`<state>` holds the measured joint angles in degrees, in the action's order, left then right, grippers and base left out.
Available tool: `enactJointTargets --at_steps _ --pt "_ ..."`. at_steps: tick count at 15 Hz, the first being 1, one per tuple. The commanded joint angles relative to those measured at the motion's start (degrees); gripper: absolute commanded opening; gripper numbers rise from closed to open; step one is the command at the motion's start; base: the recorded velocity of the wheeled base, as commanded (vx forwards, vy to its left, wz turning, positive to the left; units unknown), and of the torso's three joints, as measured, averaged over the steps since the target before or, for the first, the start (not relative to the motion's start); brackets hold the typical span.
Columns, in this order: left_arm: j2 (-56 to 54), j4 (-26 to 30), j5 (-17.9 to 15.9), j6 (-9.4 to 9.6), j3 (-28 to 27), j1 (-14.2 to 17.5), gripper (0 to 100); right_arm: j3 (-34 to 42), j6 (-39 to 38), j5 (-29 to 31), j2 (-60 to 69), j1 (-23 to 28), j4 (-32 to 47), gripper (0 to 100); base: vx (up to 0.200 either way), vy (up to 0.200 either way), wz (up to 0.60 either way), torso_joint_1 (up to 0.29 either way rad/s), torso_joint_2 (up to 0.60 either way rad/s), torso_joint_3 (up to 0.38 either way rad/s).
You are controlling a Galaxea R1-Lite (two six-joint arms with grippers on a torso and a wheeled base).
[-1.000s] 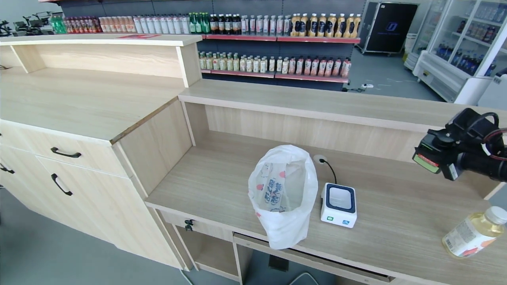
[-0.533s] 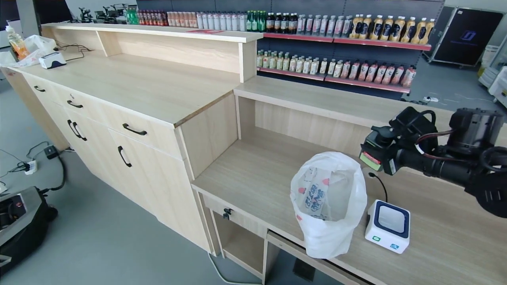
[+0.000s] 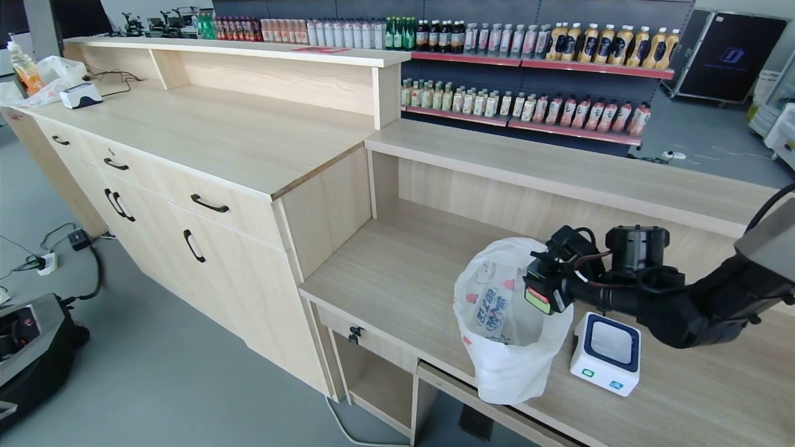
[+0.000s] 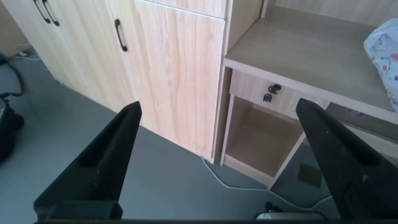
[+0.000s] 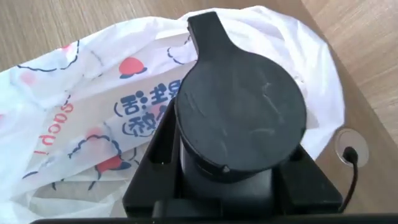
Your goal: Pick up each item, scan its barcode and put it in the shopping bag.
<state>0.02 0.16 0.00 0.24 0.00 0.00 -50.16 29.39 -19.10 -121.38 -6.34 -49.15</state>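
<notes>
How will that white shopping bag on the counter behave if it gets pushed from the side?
Probably floppy: the shopping bag is thin, crinkled plastic whose walls would likely cave rather than slide. It looks light and stands unsupported near the counter edge, so a firm push might topple it.

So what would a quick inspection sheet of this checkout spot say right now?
Surface: pale wooden counter.
Job's things: shopping bag stands open; scanner close beside it.
Clutter: spare bag, bottle, spare scanner at the far counter end.
Grippers: left gripper open, empty, over the floor; right gripper above the bag's mouth.
Cables: cable enters a counter hole; leads on the floor.
Surroundings: shelves of drink bottles.
</notes>
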Motion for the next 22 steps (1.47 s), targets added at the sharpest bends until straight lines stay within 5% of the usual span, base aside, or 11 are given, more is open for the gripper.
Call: enactJointTargets --at_steps 1,6,16,17,22 --pt "-0.02 0.02 0.0 0.02 0.0 0.0 100 -3.19 -0.04 -0.58 -6.76 -0.08 -0.15 0 0.0 0.0 0.0 0.0 0.0 0.0" --pt "-0.02 0.02 0.0 0.02 0.0 0.0 100 -8.72 -0.3 -0.67 -12.04 0.19 -0.15 0 0.0 0.0 0.0 0.0 0.0 0.0" --pt "-0.02 0.02 0.0 0.02 0.0 0.0 100 -7.23 -4.52 -2.08 -12.83 0.54 0.02 0 0.0 0.0 0.0 0.0 0.0 0.0" --pt "-0.02 0.02 0.0 0.02 0.0 0.0 100 -6.44 -4.34 -2.08 -12.83 1.07 0.29 100 0.0 0.0 0.0 0.0 0.0 0.0" --pt "-0.02 0.02 0.0 0.02 0.0 0.0 100 -2.83 -7.16 -2.08 -2.9 1.59 0.46 100 0.0 0.0 0.0 0.0 0.0 0.0"
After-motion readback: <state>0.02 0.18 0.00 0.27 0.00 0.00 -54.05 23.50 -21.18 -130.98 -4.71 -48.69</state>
